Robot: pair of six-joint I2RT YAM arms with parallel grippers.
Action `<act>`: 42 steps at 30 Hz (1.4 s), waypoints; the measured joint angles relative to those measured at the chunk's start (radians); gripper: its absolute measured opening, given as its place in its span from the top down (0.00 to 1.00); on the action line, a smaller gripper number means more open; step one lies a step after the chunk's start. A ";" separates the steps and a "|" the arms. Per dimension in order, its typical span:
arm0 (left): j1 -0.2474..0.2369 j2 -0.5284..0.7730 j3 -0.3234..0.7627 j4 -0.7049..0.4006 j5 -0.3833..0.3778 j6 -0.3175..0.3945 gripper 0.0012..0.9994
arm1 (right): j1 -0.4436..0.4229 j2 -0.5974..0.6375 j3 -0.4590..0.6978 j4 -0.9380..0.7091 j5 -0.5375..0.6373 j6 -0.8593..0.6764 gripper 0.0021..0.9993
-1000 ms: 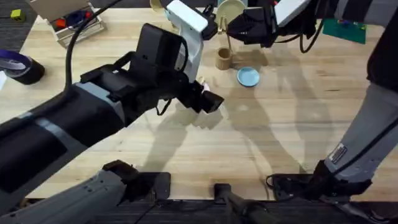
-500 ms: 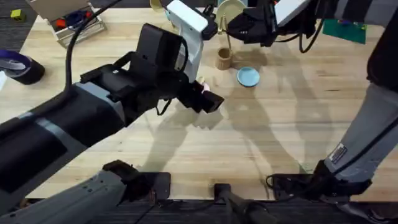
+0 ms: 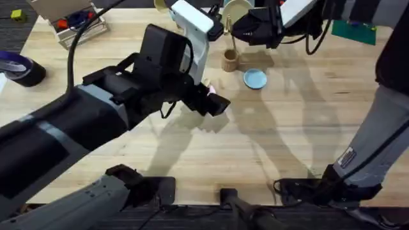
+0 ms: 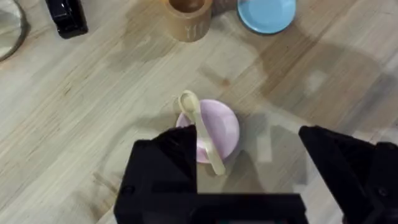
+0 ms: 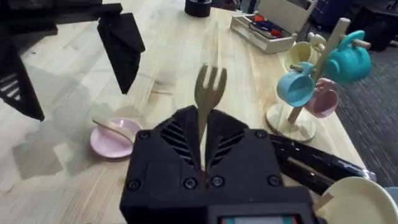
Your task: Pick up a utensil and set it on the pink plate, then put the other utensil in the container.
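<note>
A pale wood table [image 3: 268,147] carries everything. On it, the left wrist view shows the spoon [image 4: 200,130] lying across the pink plate [image 4: 219,129], directly under the left gripper [image 4: 249,165], whose jaws stand wide. The container [image 3: 229,60] sits at twelve o'clock from the plate, a blue plate [image 3: 255,78] just beside it. The right gripper [image 5: 202,165] pinches the fork [image 5: 206,102], prongs up.

Pale wooden table [image 3: 275,147] stands over dark grey carpet [image 5: 373,118].

Right claw [image 3: 238,27] stayed still, holding fork [image 5: 206,99].
</note>
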 joint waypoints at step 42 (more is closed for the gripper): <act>0.000 0.000 0.000 -0.045 0.000 0.000 0.01 | 0.003 0.168 0.000 0.027 0.000 0.012 0.72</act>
